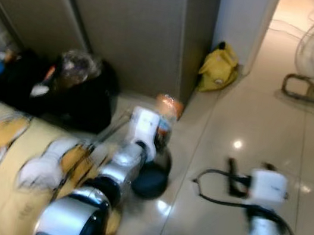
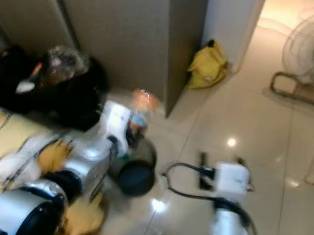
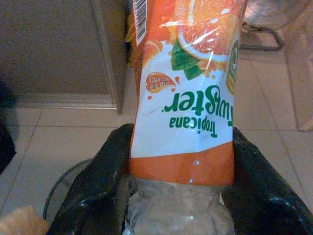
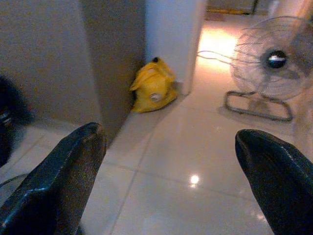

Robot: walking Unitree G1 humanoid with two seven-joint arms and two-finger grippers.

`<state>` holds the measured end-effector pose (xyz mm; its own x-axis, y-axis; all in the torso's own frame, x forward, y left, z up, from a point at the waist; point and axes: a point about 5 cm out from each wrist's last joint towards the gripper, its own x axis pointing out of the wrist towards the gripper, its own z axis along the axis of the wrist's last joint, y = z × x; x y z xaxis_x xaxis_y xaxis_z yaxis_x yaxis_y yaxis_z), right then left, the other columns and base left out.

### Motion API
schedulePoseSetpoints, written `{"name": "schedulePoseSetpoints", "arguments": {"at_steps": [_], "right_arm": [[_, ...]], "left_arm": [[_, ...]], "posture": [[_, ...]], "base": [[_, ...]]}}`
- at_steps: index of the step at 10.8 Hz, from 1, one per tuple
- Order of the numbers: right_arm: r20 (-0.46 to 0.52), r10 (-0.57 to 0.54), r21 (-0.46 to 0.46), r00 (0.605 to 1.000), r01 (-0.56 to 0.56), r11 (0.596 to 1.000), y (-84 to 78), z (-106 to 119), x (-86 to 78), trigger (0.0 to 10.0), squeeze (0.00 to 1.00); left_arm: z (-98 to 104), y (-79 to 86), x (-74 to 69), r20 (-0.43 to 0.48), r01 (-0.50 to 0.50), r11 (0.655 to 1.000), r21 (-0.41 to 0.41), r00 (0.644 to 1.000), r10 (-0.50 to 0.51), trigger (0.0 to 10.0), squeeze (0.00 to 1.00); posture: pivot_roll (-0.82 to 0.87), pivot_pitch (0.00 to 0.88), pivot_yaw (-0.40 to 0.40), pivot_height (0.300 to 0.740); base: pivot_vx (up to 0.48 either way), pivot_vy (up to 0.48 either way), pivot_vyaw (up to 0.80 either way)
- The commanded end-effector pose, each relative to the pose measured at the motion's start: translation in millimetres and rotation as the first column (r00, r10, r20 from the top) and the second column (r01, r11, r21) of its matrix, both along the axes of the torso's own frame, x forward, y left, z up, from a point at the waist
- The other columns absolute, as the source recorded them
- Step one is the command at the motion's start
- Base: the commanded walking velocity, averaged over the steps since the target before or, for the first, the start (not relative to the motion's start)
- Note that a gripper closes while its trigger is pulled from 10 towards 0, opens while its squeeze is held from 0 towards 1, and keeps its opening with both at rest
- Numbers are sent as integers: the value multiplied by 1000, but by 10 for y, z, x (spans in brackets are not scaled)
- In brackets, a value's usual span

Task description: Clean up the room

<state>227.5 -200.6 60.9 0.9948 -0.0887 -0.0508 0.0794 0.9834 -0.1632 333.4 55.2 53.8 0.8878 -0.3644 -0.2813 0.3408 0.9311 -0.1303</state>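
Open tiled floor [image 4: 195, 147] ahead — bounded by yellow bag [image 4: 153, 87] at wall corner, standing fan [image 4: 271, 63] beyond; cabinet front [image 1: 130, 22] blocked leftward.

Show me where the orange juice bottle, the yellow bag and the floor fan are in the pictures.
orange juice bottle [image 3: 188, 107]: left wrist view, on its white label.
yellow bag [image 4: 153, 91]: right wrist view, on the middle of the bag.
floor fan [image 4: 276, 59]: right wrist view, on its round hub.
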Motion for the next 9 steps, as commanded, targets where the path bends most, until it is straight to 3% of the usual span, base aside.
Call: {"name": "schedulePoseSetpoints", "arguments": {"at_steps": [1,2,5,6,9], "right_arm": [[3,39,26,999,-39,999,143,-3,8,10000,0],[0,43,27,999,-43,999,158,-5,1,10000,0],[-48,81,37,996,-79,996,220,-63,-138,10000,0],[-88,86,40,992,-82,996,216,-105,-289,10000,0],[-156,108,52,982,-101,993,254,-138,-590,10000,0]], "left_arm": [[57,96,75,9,-44,999,19,999,44,10000,0],[64,106,87,4,-57,998,22,998,57,10000,0],[-38,303,95,-131,-234,972,-4,964,232,10000,0],[-144,434,46,-187,-316,948,49,929,319,10000,0],[-229,640,4,-198,-376,913,161,894,403,10000,0]], "posture": [[-438,117,187,740],[-438,123,187,740],[-460,173,188,740],[-477,215,181,740],[-516,297,167,740]], "base": [[428,0,0],[431,0,0],[467,0,0],[0,0,0],[0,0,0]]}}
